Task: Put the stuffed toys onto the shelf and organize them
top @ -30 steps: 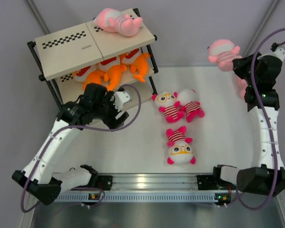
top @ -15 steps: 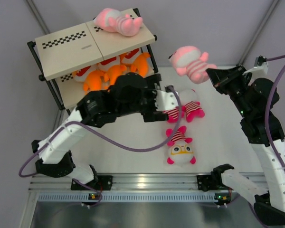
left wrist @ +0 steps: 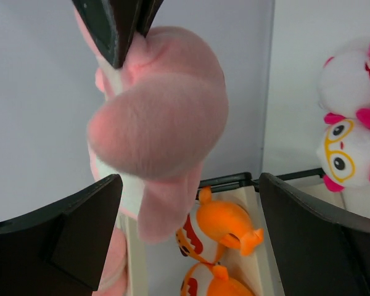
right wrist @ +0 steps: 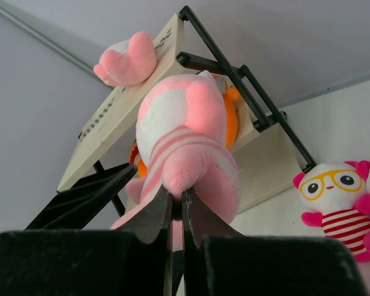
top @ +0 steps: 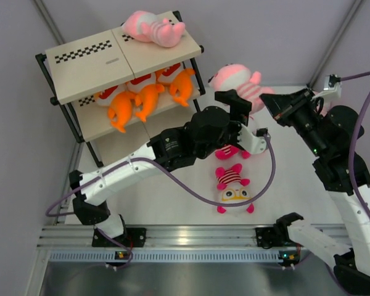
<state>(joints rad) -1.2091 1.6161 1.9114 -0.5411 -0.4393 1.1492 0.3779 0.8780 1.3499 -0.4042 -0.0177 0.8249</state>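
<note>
A pale pink stuffed toy with a striped belly hangs in the air right of the shelf. My right gripper is shut on its lower end. My left gripper stands open right under it, and the toy's leg hangs between the wide-apart fingers without touching them. Another pink toy lies on the top board. Three orange toys sit on the middle tier. A white-headed striped toy lies on the table, and another shows partly under the left arm.
The left arm stretches across the table's middle from its base at the near left. The shelf's black corner post stands close to the held toy. The white-headed toys lie below the left gripper. Grey walls stand behind the shelf.
The left arm has swung from the shelf front rightward and up to the held pink toy, its jaws opening wide. The right gripper has carried that toy leftward toward the shelf.
</note>
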